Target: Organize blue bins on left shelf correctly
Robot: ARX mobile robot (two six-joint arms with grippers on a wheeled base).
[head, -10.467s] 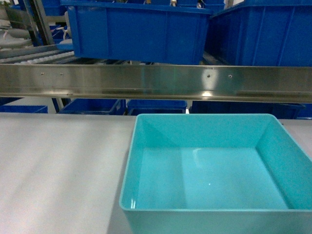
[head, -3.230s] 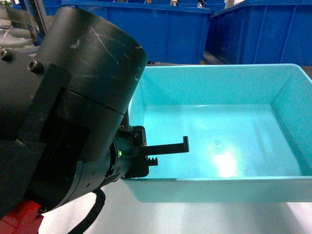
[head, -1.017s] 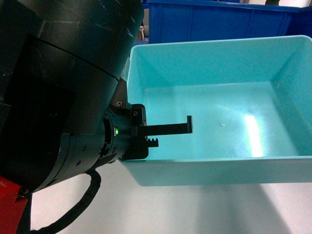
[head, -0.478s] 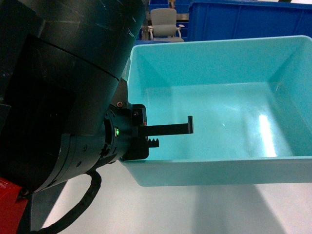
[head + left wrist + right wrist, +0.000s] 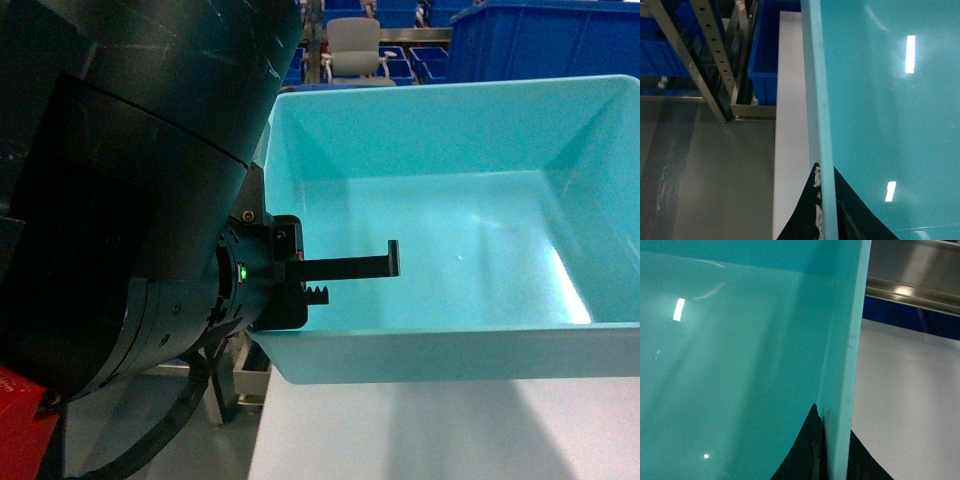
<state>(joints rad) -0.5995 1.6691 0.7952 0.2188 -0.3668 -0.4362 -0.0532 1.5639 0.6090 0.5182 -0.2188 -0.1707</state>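
In the head view the left gripper (image 5: 345, 268) is pinching the left wall of the turquoise bin (image 5: 450, 250), which is hanging above the white table (image 5: 450, 430). In the left wrist view its fingers (image 5: 816, 210) are clamping the thin rim, and in the right wrist view the right gripper (image 5: 822, 450) is clamping the opposite wall. The empty bin is looking light, stiff and glossy, so it may be slipping if not held at both rims.

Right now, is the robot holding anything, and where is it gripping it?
Yes: the turquoise bin. The left gripper pinches its left wall at the rim, and the right gripper pinches the right wall.
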